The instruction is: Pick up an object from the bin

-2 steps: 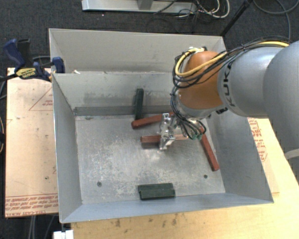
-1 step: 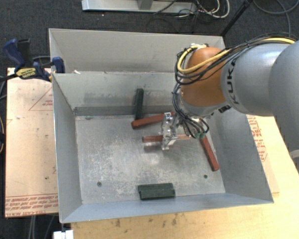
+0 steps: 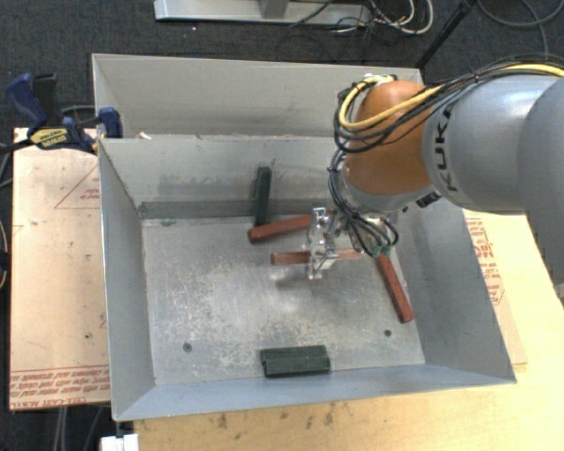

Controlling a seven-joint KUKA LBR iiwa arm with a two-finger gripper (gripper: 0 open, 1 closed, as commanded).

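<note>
Brown thin stick [image 3: 289,258] lies directly under the gripper [image 3: 317,265], whose grip width cannot be told. It should close squarely across the stick, avoiding the red rod [image 3: 278,229] just beyond it.

Dull, scuffed metal is being shown by the bin [image 3: 197,289]; a matt face by the dark block [image 3: 296,361]; a smooth gloss by the orange wrist cover [image 3: 385,148].
</note>
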